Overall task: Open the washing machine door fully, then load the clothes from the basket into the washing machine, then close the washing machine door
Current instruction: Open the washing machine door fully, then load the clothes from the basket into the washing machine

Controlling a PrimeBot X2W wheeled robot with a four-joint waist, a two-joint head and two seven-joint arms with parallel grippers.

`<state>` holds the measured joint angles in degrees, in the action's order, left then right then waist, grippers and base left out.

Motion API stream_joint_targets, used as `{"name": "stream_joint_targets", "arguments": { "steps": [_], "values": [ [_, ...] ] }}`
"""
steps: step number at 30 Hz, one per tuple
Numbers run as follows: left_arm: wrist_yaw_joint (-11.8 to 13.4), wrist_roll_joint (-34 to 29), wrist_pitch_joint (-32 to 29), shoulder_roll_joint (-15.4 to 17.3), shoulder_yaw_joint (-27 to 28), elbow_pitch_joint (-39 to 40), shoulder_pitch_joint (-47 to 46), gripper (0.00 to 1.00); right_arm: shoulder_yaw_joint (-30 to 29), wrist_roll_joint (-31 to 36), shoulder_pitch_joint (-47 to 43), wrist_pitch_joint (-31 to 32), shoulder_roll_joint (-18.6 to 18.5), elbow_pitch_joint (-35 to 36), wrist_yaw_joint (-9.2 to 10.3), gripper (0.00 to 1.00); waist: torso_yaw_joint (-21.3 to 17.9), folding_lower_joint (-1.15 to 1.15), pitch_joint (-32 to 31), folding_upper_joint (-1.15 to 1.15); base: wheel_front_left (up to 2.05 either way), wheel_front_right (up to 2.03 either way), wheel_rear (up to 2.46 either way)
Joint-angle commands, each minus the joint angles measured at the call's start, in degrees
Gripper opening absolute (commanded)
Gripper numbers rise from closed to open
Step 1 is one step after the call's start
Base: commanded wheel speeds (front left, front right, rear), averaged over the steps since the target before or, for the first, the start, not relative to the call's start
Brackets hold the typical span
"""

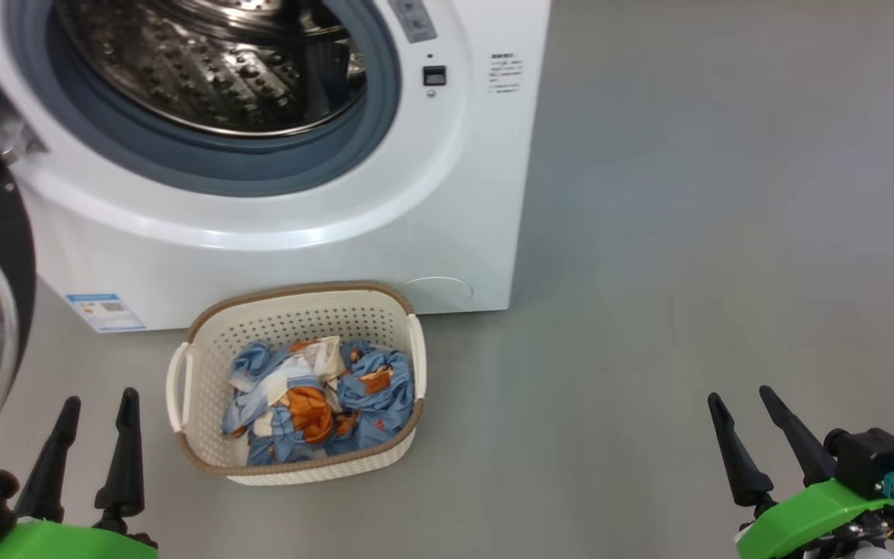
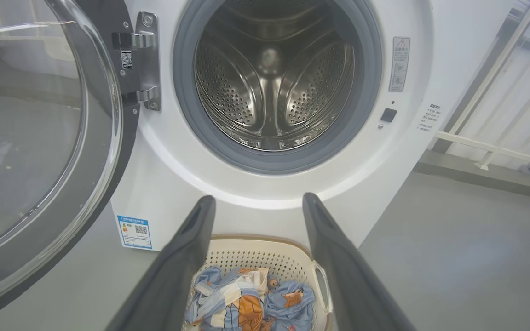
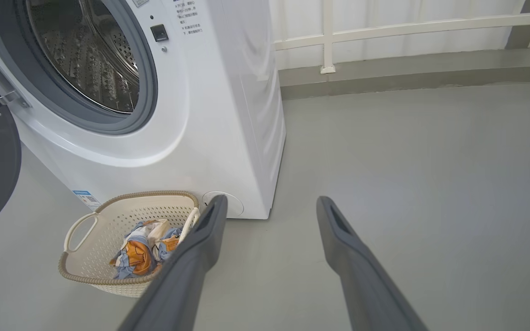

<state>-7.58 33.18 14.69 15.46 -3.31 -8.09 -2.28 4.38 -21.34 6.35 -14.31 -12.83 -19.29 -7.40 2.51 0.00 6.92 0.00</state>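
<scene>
I am looking across a plain grey floor. A white railing is standing behind it on a low grey kerb.

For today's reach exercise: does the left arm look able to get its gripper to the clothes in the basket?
Probably yes: the open left gripper is higher than the clothes in the basket, nothing lies between, and the washing machine door stands aside to its left.
</scene>
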Motion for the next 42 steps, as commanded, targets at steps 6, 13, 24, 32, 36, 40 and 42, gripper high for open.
{"name": "stream_joint_targets", "arguments": {
  "steps": [6, 13, 24, 32, 36, 40, 42],
  "values": [
    [0.1, 0.7, 0.3, 2.1, 2.5, 1.9, 0.2, 1.00, 0.4, -0.4, -1.2, -0.7, -0.2, 1.7, -0.09, 1.00, -3.6, 0.00, -0.2, 0.00, 0.00, 0.00, 0.00],
    [0.1, 1.3, 0.3, 2.5, 2.1, 1.6, 0.7, 1.00, 0.4, -0.6, -1.4, -0.7, -0.2, 1.6, -0.09, 1.00, -4.5, 0.00, -0.6, 0.00, 0.00, 0.00, 0.00],
    [0.1, 2.5, 0.3, 2.6, 1.2, 1.5, 0.7, 1.00, 0.1, -0.5, -1.6, -0.7, 0.1, 1.8, -0.09, 1.00, -4.3, 0.00, -0.8, 0.00, 0.00, 0.00, 0.00],
    [0.1, 4.5, 0.3, 3.7, -0.1, 1.6, -0.1, 1.00, 0.5, -0.6, -1.0, -0.7, 0.0, 1.7, -0.09, 1.00, -4.2, 0.00, -0.4, 0.00, 0.13, -0.43, 0.30],
    [0.1, 4.8, 0.3, 4.2, -0.2, 1.8, -0.5, 1.00, 0.5, -0.5, -0.6, -0.7, 0.2, 1.8, -0.09, 1.00, -4.4, 0.00, 0.1, 0.00, 0.70, -1.41, 0.70],
    [0.1, 5.0, 0.3, 4.4, -0.3, 1.9, -0.8, 1.00, 0.3, -0.4, -0.4, -0.7, 0.3, 1.9, -0.09, 1.00, -4.6, 0.00, 0.5, 0.00, 1.15, -1.80, 0.65],
    [0.1, 4.9, 0.3, 4.3, -0.4, 2.0, -0.9, 1.00, 0.2, -0.4, -0.4, -0.7, 0.5, 1.9, -0.09, 1.00, -4.6, 0.00, 0.6, 0.00, 1.26, -1.74, 0.48]
  ]
}}
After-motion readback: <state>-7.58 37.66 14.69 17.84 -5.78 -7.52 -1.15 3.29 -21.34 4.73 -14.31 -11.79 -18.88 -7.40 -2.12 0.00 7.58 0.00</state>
